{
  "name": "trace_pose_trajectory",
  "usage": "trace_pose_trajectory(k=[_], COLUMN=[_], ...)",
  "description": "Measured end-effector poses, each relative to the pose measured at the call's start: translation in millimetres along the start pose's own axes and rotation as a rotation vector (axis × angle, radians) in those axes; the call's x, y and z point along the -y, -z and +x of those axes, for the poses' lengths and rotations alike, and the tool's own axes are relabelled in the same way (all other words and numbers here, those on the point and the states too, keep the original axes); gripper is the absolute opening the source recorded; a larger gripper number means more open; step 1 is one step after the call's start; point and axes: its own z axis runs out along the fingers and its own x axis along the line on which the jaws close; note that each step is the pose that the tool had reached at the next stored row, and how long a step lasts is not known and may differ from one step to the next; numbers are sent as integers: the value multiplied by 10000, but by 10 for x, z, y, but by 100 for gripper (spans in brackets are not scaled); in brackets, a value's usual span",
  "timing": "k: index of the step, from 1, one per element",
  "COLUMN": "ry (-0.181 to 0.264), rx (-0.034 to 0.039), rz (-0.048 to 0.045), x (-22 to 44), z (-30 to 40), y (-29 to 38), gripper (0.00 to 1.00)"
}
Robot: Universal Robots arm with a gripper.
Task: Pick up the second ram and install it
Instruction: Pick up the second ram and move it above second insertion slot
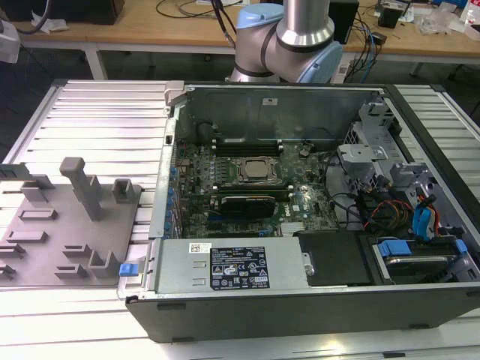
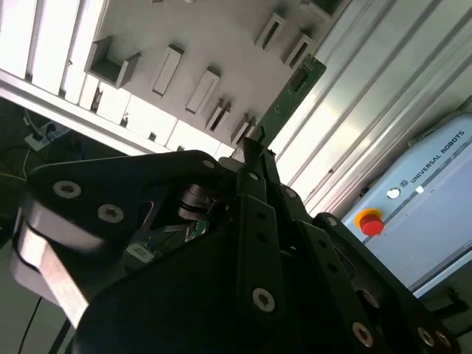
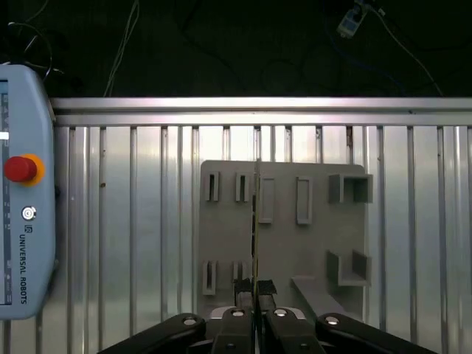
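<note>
Your gripper (image 3: pixel 255 291) pinches ram (image 2: pixel 291 96) near its middle, off holder (image 1: pixel 52 240) at case's (image 1: pixel 300 319) 9 o'clock, likely sparing contacts.

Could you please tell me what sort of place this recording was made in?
Most likely a robotics lab or test bench for computer assembly. An open computer case lies on a slatted aluminium table, a workbench with loose cables stands behind it, and the gripper holds a RAM stick.
</note>
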Motion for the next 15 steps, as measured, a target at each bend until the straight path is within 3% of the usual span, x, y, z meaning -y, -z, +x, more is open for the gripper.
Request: trace_pose_trajectory(k=[1,2,5,13,15], ry=[7,22,47,46,46], rx=[119,415,933,929,928], rz=[0,-2,-2,-3,-1], x=[0,0,-1,-16,-18], z=[1,1,1,-7,-6], y=[21,31,46,353,382], gripper=[13,13,13,13,13])
